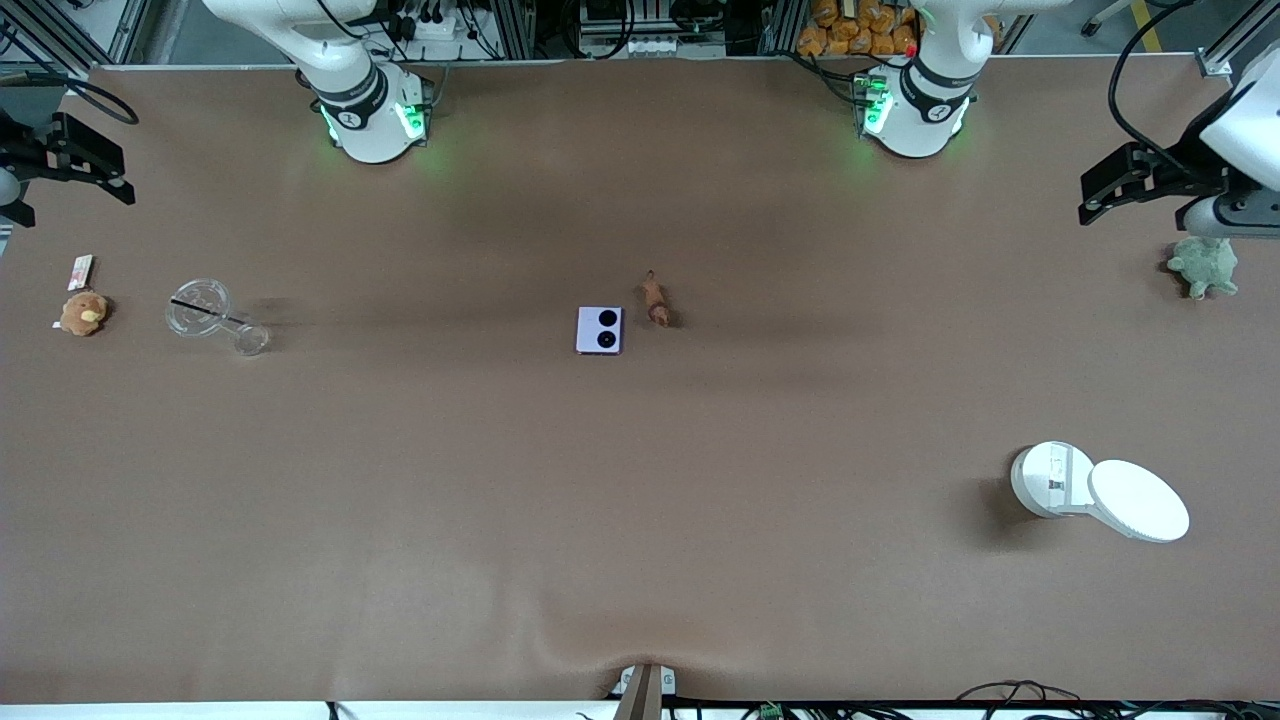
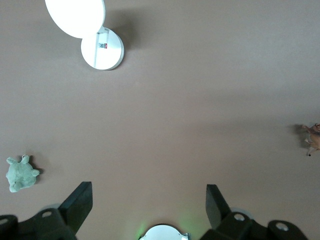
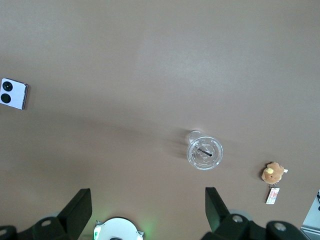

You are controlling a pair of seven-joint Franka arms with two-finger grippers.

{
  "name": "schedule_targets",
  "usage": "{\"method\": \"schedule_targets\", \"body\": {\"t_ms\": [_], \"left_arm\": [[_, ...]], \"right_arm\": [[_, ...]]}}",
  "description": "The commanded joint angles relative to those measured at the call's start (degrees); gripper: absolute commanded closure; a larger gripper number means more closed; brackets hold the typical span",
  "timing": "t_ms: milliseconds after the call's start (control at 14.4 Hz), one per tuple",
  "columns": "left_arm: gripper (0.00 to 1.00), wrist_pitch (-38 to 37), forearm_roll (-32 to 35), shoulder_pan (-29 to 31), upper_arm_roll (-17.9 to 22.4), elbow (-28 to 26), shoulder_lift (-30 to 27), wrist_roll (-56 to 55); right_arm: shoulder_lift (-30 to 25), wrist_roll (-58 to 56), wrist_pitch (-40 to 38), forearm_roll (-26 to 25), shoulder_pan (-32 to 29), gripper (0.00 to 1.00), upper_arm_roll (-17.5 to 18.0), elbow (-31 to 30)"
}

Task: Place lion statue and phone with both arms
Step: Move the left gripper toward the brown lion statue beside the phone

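Observation:
The lavender phone (image 1: 599, 330) lies flat in the middle of the table, its two black camera circles facing up; it also shows in the right wrist view (image 3: 13, 93). The small reddish-brown lion statue (image 1: 656, 299) lies right beside it, slightly farther from the front camera and toward the left arm's end; the left wrist view catches it at its edge (image 2: 312, 138). My left gripper (image 1: 1095, 200) (image 2: 148, 201) hangs open and empty over the left arm's end of the table. Over the right arm's end, my right gripper (image 1: 118, 175) (image 3: 148, 202) is likewise open with nothing in it.
A green plush turtle (image 1: 1205, 266) sits under the left hand. A white round case with its lid swung open (image 1: 1095, 490) stands nearer the front camera. At the right arm's end lie a clear plastic cup with a black straw (image 1: 212, 317) and a tan plush with a tag (image 1: 84, 312).

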Motion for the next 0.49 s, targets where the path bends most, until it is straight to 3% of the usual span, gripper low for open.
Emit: {"method": "schedule_targets", "body": {"t_ms": [0, 418], "left_arm": [[0.00, -0.76, 0.51, -0.09, -0.18, 0.78, 1.93, -0.13], [0.00, -0.23, 0.34, 0.36, 0.00, 1.05, 5.28, -0.22]], "right_arm": [[0.41, -0.25, -0.90, 1.55, -0.33, 0.00, -0.38, 1.07], [0.41, -0.25, -0.99, 1.99, -0.33, 0.00, -1.00, 0.98]]}}
